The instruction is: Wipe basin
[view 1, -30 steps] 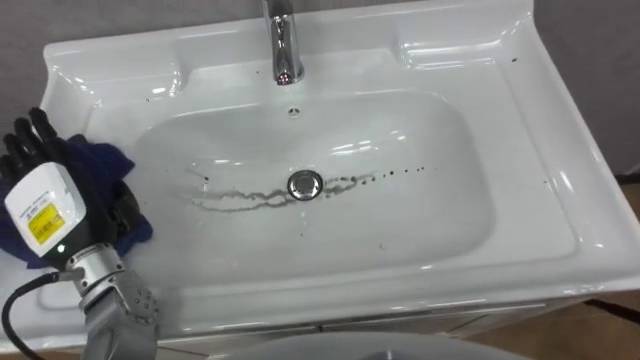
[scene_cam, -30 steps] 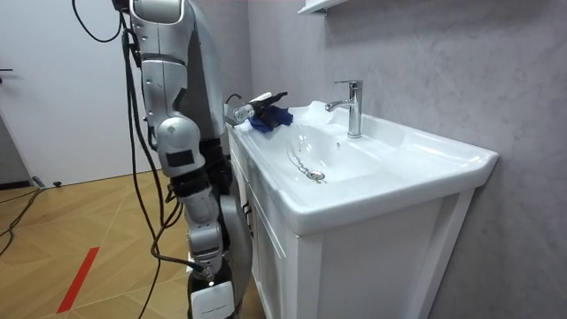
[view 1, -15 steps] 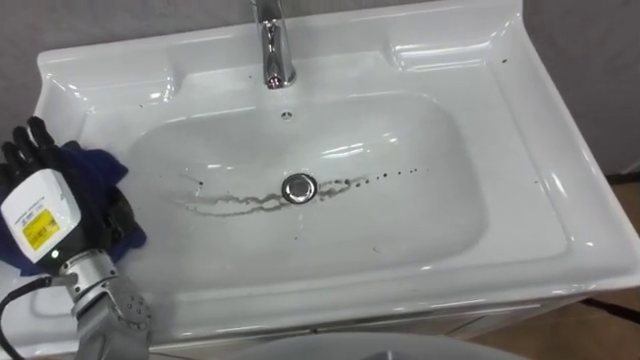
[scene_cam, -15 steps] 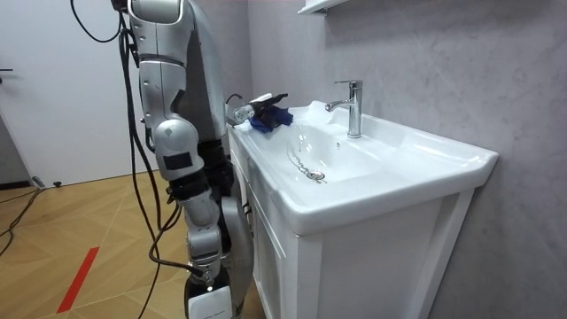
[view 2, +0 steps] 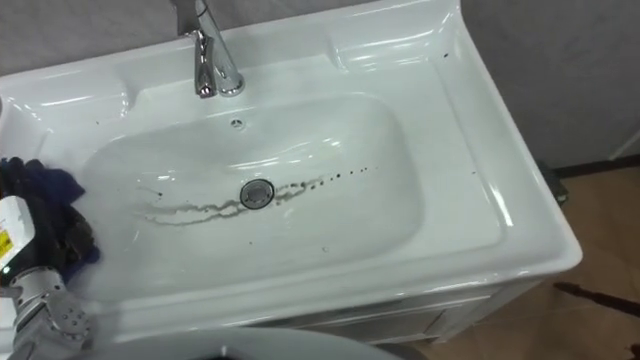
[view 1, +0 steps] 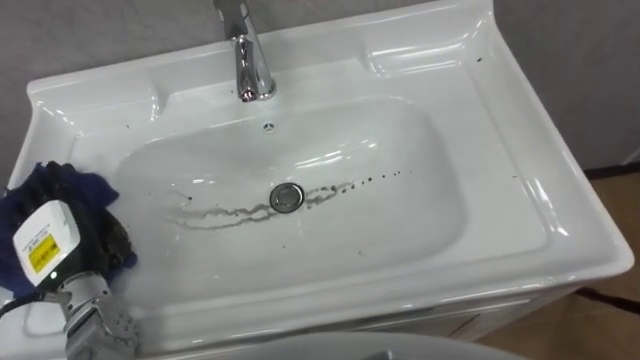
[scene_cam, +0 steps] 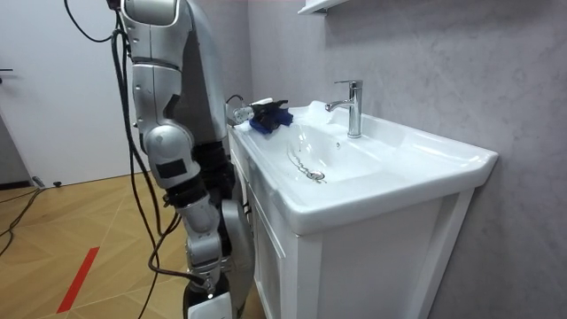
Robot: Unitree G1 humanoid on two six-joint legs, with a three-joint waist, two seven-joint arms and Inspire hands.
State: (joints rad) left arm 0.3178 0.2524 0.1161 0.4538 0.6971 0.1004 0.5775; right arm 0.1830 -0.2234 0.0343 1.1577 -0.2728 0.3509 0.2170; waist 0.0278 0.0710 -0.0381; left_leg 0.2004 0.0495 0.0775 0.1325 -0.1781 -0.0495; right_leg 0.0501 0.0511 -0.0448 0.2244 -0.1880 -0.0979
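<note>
You had the left hand (view 1: 85,245) on the bunched blue cloth (view 1: 55,188) at the left rim of the white basin (view 1: 520,170). Whether it gripped the cloth couldn't be told. Dark streaks (view 1: 225,212) lay beside the drain (view 1: 286,196), below the faucet (view 1: 250,60).

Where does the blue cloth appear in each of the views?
Left eye view: cloth at the lower left, on the basin's left rim, at the left hand.
Right eye view: cloth at the left edge, on the same rim.
Room view: cloth on the basin's far end, to the room view's left of the faucet.
Shared landmark: the faucet.
</note>
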